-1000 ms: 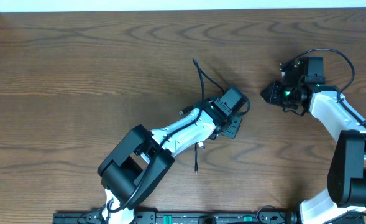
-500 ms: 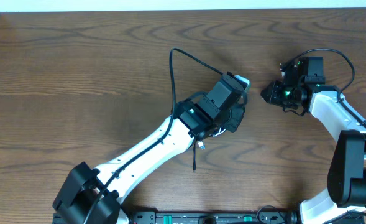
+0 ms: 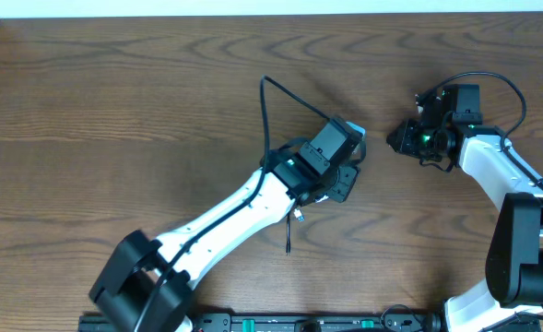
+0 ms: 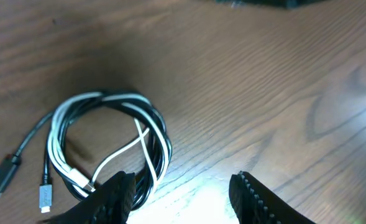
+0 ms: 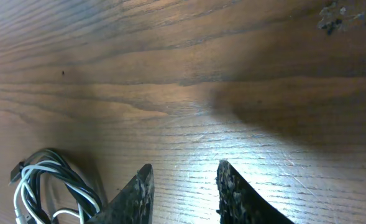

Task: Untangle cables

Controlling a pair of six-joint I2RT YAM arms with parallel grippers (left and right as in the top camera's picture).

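Over the coiled cables (image 4: 108,143), the left arm (image 3: 234,207) reaches diagonally, fingers (image 4: 115,196) parted.

Left arm (image 3: 225,210) stretched, right arm (image 3: 494,168) bent — left pincer (image 4: 181,185), right pincer (image 5: 184,169) parted (2 fingers each).

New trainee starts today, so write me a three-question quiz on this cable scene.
1. True or false: the thin black cord and thin white cord lie coiled together on the brown wooden table.
2. The left jaws hold: A black cord, B white cord, C nothing.
3. In the right wrist view, which corner shows the cords?
Key: 1 true; 2 C; 3 bottom left.
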